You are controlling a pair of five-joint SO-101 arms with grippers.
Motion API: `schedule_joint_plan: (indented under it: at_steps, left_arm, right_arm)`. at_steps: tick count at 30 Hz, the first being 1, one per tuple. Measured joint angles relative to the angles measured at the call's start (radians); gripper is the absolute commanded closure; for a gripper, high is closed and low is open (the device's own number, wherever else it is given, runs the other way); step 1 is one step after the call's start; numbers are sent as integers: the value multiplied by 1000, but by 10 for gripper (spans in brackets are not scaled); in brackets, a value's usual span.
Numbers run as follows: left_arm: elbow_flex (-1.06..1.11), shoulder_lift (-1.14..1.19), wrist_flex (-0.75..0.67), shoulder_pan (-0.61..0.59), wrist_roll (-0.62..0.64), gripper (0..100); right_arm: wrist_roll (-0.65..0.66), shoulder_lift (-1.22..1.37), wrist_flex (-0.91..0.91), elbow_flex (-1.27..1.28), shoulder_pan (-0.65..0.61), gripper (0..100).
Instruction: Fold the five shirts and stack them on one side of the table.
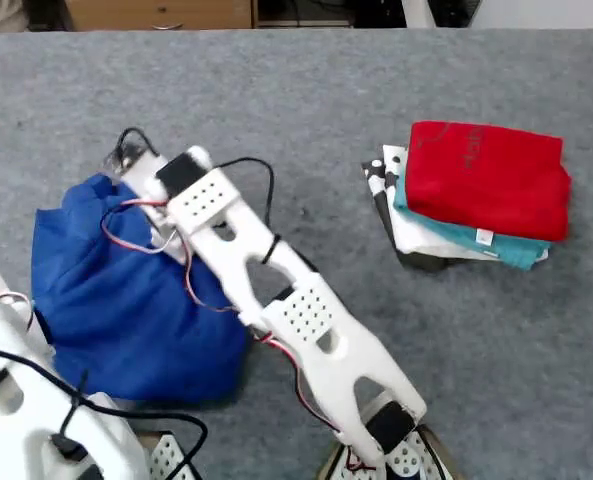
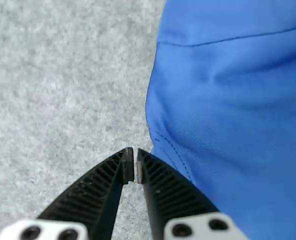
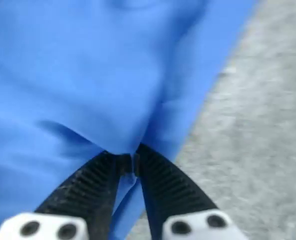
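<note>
Starting with the high view, the blue shirt (image 1: 126,310) lies as a loose, rumpled bundle toward the near-left corner of the table (image 1: 306,90), its slightly longer run going from the far side to the near side. The right arm (image 1: 306,310) slants in from the near edge, and the right gripper (image 1: 126,165) sits near the bundle's right edge, so most of the cloth lies to its left. The left arm (image 1: 26,420) stands at the near-left corner, beside the bundle. Well apart, toward the right edge, is the stack (image 1: 476,215): a red shirt (image 1: 486,175) on top, then a teal shirt (image 1: 496,240), a white shirt (image 1: 416,235) and a dark patterned shirt (image 1: 381,185) at the bottom. That makes four folded and one not, five in all. In the left wrist view, the left gripper (image 2: 130,165) has its jaws drawn together to a hairline gap with nothing between them, tips over bare table just beside the blue shirt's hemmed edge. In the right wrist view, the right gripper's jaws are pinched closed on a fold of the blue cloth, with bare table beyond the shirt's edge. The next fold probably turns on that held right edge being drawn toward the far side. The right arm already has it, and the stack lies off to the right for afterwards.
</note>
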Motion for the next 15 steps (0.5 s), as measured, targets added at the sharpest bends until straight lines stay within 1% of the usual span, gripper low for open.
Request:
schedule_joint_plan:
  at_steps: [3, 7, 12, 15]
  left_arm:
    - [-48, 54, 0, 5, 0, 981]
    - [-137, 135, 6, 0, 31, 981]
    - [-325, 247, 133, -71, 40, 981]
    - [-450, 304, 199, -117, 43, 981]
  right_arm:
    - [0, -6, 0, -3, 14, 997]
    - [0, -103, 0, -3, 17, 997]
    - [0, -304, 3, 8, 29, 996]
    - [5, -457, 3, 80, 37, 996]
